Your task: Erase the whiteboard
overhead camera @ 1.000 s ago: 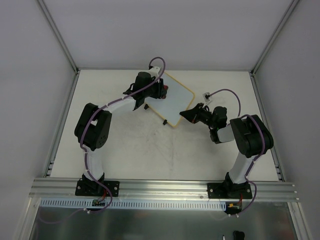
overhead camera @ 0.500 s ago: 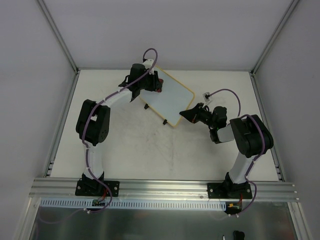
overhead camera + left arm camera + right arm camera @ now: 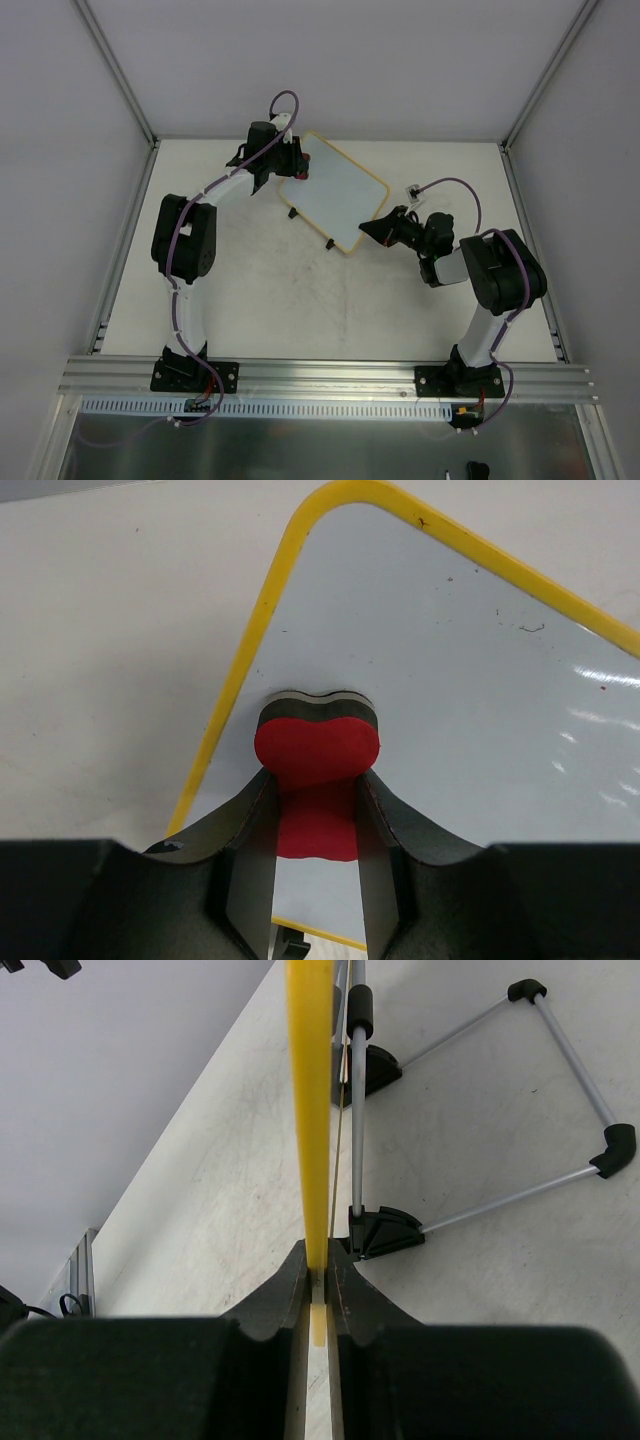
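The whiteboard (image 3: 340,200), white with a yellow frame, stands tilted at the back middle of the table. My left gripper (image 3: 296,168) is shut on the red-and-black eraser (image 3: 318,750) and presses it on the board's surface (image 3: 470,670) near its far left corner. Only tiny faint marks show on the board there. My right gripper (image 3: 368,232) is shut on the board's yellow edge (image 3: 310,1110) at its near right side. The board's wire stand with black feet (image 3: 385,1228) shows behind the edge in the right wrist view.
White enclosure walls with metal posts (image 3: 118,75) surround the table. An aluminium rail (image 3: 330,375) runs along the near edge. The tabletop (image 3: 300,300) bears faint scuff marks.
My left gripper has slid the eraser up and left across the board, from near its middle top to its far left corner. The right arm and the board have not moved.
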Controlling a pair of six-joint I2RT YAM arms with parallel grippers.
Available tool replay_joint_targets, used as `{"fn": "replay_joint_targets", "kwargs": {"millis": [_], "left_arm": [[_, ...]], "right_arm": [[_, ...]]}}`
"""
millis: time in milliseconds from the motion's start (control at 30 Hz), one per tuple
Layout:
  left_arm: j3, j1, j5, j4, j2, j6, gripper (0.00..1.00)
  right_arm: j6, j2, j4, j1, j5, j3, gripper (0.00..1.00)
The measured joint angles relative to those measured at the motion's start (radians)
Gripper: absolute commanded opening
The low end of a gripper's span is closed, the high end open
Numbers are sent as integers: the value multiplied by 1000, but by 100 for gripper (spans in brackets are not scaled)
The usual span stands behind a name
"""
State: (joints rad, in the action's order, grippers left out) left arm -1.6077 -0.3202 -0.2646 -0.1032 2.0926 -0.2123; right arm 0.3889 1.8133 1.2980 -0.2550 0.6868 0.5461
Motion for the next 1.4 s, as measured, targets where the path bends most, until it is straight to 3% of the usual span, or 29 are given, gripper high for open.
{"fn": "replay_joint_targets", "kwargs": {"millis": [400,800,933,1400], "left_arm": [[150,-10,-67,-14,-51,-2,0],[224,-227,59,-7,-138,49,0],[226,-248,70,-11,-139,45,0],[449,-360,123,-266,-194,-36,0]], "right_arm": [[0,0,0,0,2,0,0],[0,0,-3,1,-3,0,0],[-2,0,-14,5,-10,0,0],[-21,0,-31,10,-29,0,0]]}}
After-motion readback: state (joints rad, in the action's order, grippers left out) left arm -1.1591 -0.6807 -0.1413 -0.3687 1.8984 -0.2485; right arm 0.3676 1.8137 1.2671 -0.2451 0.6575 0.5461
